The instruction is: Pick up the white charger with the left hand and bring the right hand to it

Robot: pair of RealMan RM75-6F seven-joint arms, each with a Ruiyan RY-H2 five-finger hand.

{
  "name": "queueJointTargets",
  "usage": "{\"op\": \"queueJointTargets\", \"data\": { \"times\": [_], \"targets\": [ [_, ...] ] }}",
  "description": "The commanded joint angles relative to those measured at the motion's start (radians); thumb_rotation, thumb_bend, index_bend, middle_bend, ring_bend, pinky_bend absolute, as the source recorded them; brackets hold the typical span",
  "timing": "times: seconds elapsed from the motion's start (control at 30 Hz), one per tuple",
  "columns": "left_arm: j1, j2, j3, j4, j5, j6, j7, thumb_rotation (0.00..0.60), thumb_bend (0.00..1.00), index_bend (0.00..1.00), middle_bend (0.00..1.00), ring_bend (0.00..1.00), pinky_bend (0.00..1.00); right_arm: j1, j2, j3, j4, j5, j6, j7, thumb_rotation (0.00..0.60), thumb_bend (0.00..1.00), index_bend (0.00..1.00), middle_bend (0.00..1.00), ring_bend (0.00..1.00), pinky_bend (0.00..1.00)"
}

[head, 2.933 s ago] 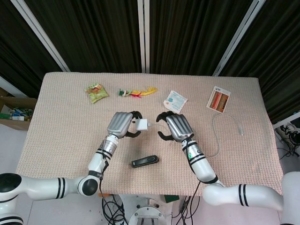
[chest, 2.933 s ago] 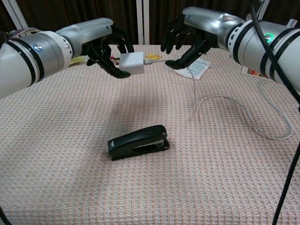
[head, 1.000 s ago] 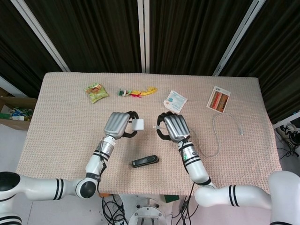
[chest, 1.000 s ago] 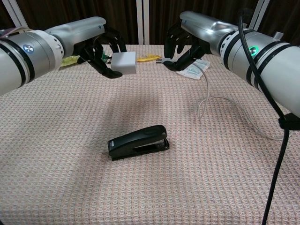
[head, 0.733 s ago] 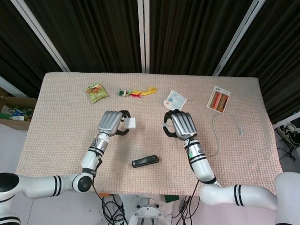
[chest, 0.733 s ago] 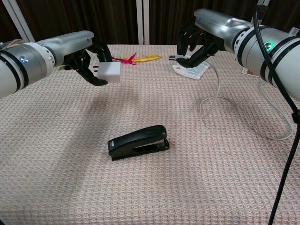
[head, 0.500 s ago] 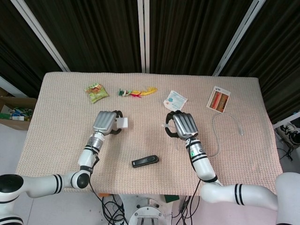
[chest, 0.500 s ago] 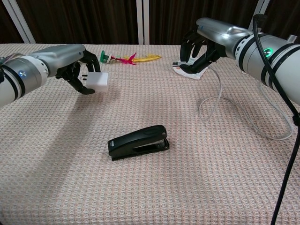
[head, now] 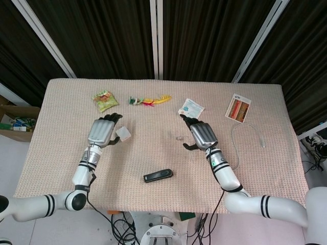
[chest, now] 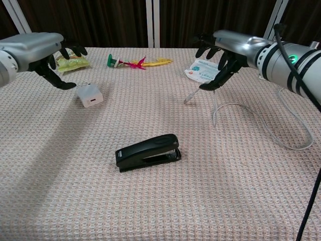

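- Two robot hands are hovering over the table (chest: 165, 211), and we are finding both of them empty: the left robot hand (chest: 47, 59) is hanging with fingers spread just beside the white charger (chest: 89, 95), while the right robot hand (chest: 223, 57) is holding its fingers apart near the loose end of the white cable (chest: 251, 113).
- We are seeing the white charger lying flat on the table, close under the left robot hand's fingertips and apart from them; in the head view it (head: 123, 133) is sitting just right of that hand (head: 101, 131).
- We are judging the charger to be a small, light, rigid plastic block with smooth faces that may be slippery; we are thinking that opposing fingers across its two broad sides would be the safest hold.
- We are noting the table's woven, textured cloth, which is probably giving some friction against sliding.
- We are also seeing a black stapler (chest: 148, 151), a snack packet (head: 104, 100), a colourful comb-like item (head: 149, 100), a white sachet (head: 191, 108) and a card (head: 238, 107) spread about.
- We are looking at dark curtains behind the table, with a cardboard box (head: 15, 121) on the floor at the left.
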Motion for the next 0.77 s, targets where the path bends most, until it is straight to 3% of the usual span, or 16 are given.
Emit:
{"op": "queueJointTargets", "data": {
  "times": [0.03,0.17,0.3,0.47,0.63,0.77],
  "targets": [
    [0.067,0.085,0.023,-0.048,0.053,0.078,-0.020,0.600,0.22,0.20,0.18,0.21,0.39,-0.065,0.118,-0.017,-0.054,-0.094,0.013,0.102,0.600,0.24,0.00,0.18,0.15,0.34],
    [0.159,0.191,0.064,-0.083,0.124,0.161,-0.089,0.600,0.22,0.23,0.20,0.21,0.37,-0.159,0.268,-0.048,-0.100,-0.239,0.073,0.235,0.600,0.27,0.04,0.18,0.15,0.33],
    [0.265,0.305,0.124,-0.122,0.201,0.228,-0.191,0.600,0.22,0.23,0.21,0.21,0.32,-0.271,0.400,-0.103,-0.110,-0.397,0.200,0.333,0.600,0.28,0.09,0.18,0.13,0.29],
    [0.406,0.421,0.201,-0.188,0.271,0.304,-0.338,0.600,0.22,0.25,0.21,0.21,0.29,-0.420,0.535,-0.185,-0.130,-0.498,0.331,0.462,0.600,0.30,0.10,0.18,0.11,0.27],
    [0.552,0.440,0.271,-0.179,0.379,0.458,-0.387,0.600,0.22,0.26,0.22,0.21,0.28,-0.556,0.594,-0.259,-0.116,-0.549,0.440,0.572,0.600,0.31,0.10,0.17,0.11,0.26],
    [0.651,0.413,0.313,-0.152,0.465,0.570,-0.395,0.600,0.22,0.27,0.23,0.21,0.28,-0.638,0.578,-0.300,-0.072,-0.579,0.506,0.615,0.600,0.32,0.10,0.17,0.10,0.26]
  ]
}}
